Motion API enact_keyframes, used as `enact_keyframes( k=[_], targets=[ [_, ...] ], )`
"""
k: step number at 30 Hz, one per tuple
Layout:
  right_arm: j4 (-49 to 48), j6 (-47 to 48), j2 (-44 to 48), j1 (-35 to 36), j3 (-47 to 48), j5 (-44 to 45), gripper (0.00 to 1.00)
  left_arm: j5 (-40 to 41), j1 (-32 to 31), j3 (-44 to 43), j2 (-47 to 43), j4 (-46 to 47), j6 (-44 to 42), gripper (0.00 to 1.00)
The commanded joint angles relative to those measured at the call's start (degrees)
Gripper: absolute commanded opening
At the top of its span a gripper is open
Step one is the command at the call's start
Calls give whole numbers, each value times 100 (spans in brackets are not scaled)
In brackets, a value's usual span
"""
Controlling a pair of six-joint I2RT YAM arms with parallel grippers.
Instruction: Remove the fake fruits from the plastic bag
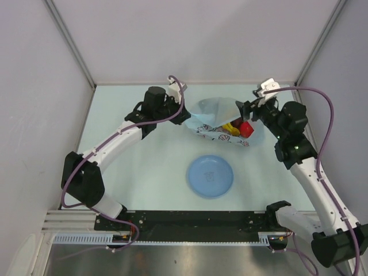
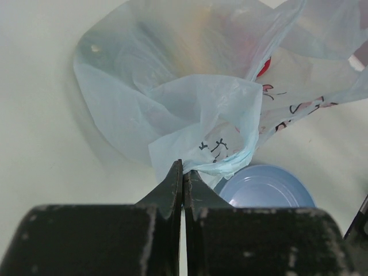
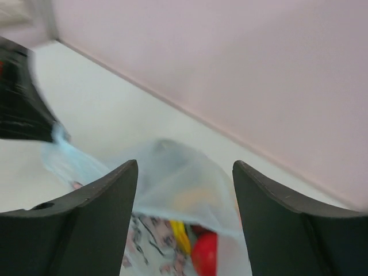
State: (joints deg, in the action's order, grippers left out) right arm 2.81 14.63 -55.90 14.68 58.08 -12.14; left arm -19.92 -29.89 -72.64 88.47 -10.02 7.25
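Now, left gripper tight on the plastic bag, right gripper wide apart close by the fake fruits.

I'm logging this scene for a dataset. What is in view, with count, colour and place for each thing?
plastic bag: one, light blue with printed pattern, far middle of the table, between the two grippers.
fake fruits: three visible, one red, one yellow and one dark reddish-brown, inside the bag at its right end; any others are hidden.
plate: one, blue, on the table nearer the arm bases than the bag.
table: one, pale.
left gripper: one, black, shut on the bag's edge.
right gripper: one, black, open, at the bag's right end.
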Motion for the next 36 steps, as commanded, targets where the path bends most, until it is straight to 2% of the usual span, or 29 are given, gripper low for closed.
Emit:
enact_keyframes(
  k=[1, 2, 3, 5, 7, 9, 12, 16, 20, 23, 27, 28, 30, 32, 34, 36],
  targets=[
    [-703, 92, -587, 851, 194, -131, 63, -38, -157, -206, -181, 299, 137, 0],
    [-651, 58, -745, 896, 186, -104, 58, -47, -166, -224, -163, 290, 163, 0],
    [-589, 22, -1104, 914, 186, -139, 46, -47, -184, -285, -137, 282, 172, 0],
    [-309, 83, -1422, 879, 186, -209, 37, 6, -193, -347, -119, 281, 181, 0],
    [113, 337, -1765, 835, 116, -236, 18, 111, -193, -374, -110, 281, 155, 0],
    [150, 435, -1793, 765, -68, -201, 11, 190, -193, -391, -119, 308, 102, 0],
    [430, 821, -1740, 878, -525, -175, 10, 217, -193, -391, -93, 325, 75, 0],
    [965, 1120, -1705, 1168, -974, -499, 15, 147, -193, -391, -5, 352, 154, 0],
    [827, 1077, -1766, 1248, -1010, -474, 18, 138, -237, -426, 100, 378, 190, 0],
    [275, 911, -1924, 1056, -975, -150, 17, 190, -281, -453, 145, 396, 163, 3],
    [-96, 523, -2704, 520, -352, -139, 19, 243, -351, -567, 241, 352, 67, 3],
    [-227, 532, -2803, 414, -290, -96, 22, 261, -360, -584, 259, 334, 49, 2],
    [-411, 672, -3075, 396, -245, 27, 38, 287, -360, -646, 276, 299, 23, 3],
    [-553, 918, -3242, 387, -236, 159, 58, 357, -360, -655, 285, 308, 5, 18],
    [-676, 1067, -3461, 361, -236, 247, 64, 419, -368, -646, 268, 325, -4, 32],
    [-807, 1094, -3576, 317, -236, 195, 67, 428, -386, -637, 277, 343, -21, 35]
  ],
)
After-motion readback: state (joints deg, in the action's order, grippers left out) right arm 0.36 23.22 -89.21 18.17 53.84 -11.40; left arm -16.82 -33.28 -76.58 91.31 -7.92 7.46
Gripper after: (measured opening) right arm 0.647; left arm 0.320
